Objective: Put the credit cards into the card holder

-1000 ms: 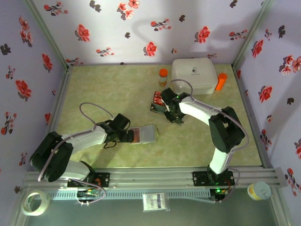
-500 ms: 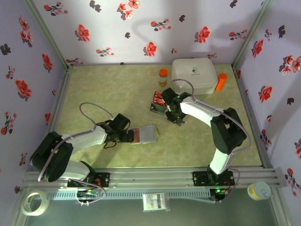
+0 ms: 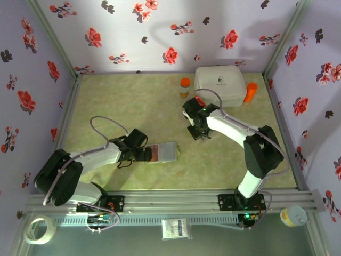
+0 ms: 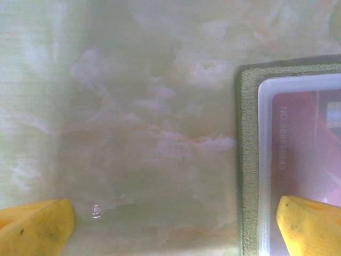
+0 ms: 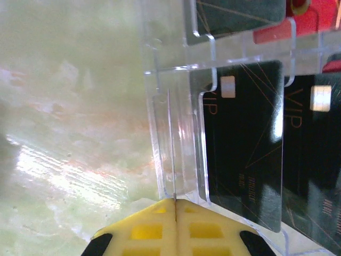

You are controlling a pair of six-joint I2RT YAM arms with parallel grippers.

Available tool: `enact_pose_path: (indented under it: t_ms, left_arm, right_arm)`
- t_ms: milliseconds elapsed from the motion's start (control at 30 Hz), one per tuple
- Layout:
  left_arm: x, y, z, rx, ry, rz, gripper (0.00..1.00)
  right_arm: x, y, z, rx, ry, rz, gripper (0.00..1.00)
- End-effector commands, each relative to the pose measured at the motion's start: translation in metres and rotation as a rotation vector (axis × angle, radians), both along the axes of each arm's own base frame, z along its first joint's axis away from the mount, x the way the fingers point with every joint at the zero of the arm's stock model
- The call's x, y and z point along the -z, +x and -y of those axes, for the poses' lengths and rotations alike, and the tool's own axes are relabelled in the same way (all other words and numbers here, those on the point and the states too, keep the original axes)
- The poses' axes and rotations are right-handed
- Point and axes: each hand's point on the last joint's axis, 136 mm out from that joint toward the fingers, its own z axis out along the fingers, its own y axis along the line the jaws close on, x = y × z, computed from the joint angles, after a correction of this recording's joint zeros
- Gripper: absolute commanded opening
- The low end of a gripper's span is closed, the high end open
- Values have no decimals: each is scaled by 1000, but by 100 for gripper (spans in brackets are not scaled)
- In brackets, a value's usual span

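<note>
**Thin, slick cards: pinch by the edge**

R end effector (image 5: 175,202) closed, apparently on one edge-on card (image 5: 171,149). Other credit cards (image 5: 245,144) in clear rack (image 5: 152,106). L end effector (image 4: 170,229) wide open at card holder (image 4: 248,160) on counter (image 4: 133,106). Cards prob. light, stiff, slippery; grip short edge.

The pale marbled tabletop (image 3: 122,101) holds a white box (image 3: 219,84) at its far side. An orange-capped bottle (image 3: 184,88) stands left of the box and a second bottle (image 3: 250,92) just beside its right. An open card holder (image 3: 164,152) lies well in front of the box, leftward.
</note>
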Motion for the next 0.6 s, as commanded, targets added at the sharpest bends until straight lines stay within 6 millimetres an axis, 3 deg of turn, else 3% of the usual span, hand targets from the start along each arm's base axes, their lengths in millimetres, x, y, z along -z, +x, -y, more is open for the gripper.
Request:
enact_pose_path:
  t_ms: [0,200,333,467,567]
  left_arm:
    - [16,0,10,41,-27,-14,100]
    - [16,-1,8,38,-21,-15,100]
    - [15,-2,5,31,-12,-14,100]
    - [14,-2,2,24,-3,-11,100]
    - [13,-3,0,20,0,-9,100]
  right_arm:
    - [-32,-4,-10,-59,32,40,2]
    - [-70,-9,-29,-28,194,96,0]
    - [-88,-18,-55,50,439,94,0]
    - [-96,-34,-94,105,781,43,0]
    - [-97,-41,-112,157,970,41,0]
